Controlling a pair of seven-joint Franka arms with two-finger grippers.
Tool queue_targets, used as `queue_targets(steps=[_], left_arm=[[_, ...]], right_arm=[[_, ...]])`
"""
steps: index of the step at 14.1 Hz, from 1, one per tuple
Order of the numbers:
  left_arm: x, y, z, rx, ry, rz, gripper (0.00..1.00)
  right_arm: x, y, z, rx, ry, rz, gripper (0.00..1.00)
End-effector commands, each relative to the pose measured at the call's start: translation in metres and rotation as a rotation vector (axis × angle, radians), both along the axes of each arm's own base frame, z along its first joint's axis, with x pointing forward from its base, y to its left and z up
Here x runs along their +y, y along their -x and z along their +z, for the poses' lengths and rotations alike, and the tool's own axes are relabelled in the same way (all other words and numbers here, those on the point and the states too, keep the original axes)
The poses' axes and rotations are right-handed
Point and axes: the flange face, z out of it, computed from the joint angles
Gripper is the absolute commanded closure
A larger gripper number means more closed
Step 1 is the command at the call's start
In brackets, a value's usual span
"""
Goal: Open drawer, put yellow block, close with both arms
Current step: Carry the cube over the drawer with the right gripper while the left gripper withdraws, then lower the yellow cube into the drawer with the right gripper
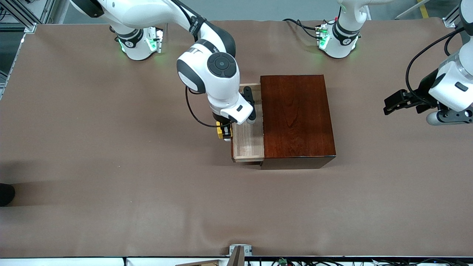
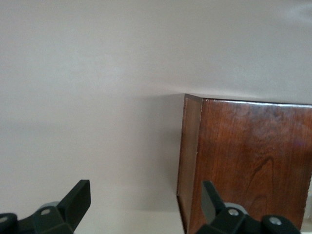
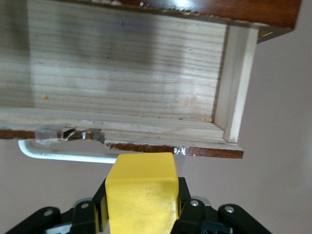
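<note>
The reddish-brown wooden box (image 1: 297, 118) stands mid-table. Its light-wood drawer (image 1: 248, 142) is pulled out toward the right arm's end. My right gripper (image 1: 224, 133) is shut on the yellow block (image 1: 224, 131) and holds it just outside the drawer's front. In the right wrist view the yellow block (image 3: 141, 190) sits between the fingers of the gripper (image 3: 141, 200), above the white handle (image 3: 63, 155), with the bare drawer floor (image 3: 122, 73) past it. My left gripper (image 1: 393, 103) is open and empty, over the table toward the left arm's end, apart from the box. The left wrist view shows its open fingers (image 2: 78, 197) and the box (image 2: 248, 161).
The brown table cover (image 1: 111, 166) spreads all round the box. A metal bracket (image 1: 240, 253) sits at the table edge nearest the front camera. A dark object (image 1: 5, 194) shows at the right arm's end. Both green-lit bases stand along the robots' edge of the table.
</note>
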Motion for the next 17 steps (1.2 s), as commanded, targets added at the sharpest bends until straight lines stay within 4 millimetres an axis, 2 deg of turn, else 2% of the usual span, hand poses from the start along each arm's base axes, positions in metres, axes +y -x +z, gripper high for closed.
queue_targets(steps=[1,4,7,12,17], left_arm=[[0.000,0.002,-0.001,-0.002,0.002,0.025,0.00],[0.002,0.002,-0.002,-0.002,-0.001,-0.007,0.00],[0.003,0.002,-0.002,-0.005,0.001,-0.094,0.00],[0.005,0.001,-0.001,-0.008,0.000,-0.070,0.00],[0.004,-0.002,-0.008,0.006,0.000,-0.069,0.00]], right_arm=[[0.022,-0.002,0.002,-0.037,0.004,-0.033,1.00],[0.051,0.012,-0.015,-0.062,0.018,-0.054,1.00],[0.068,0.020,-0.032,-0.067,0.023,-0.041,1.00],[0.079,0.022,-0.041,-0.089,0.000,-0.075,1.00],[0.092,0.028,-0.063,-0.093,-0.041,-0.140,0.99]])
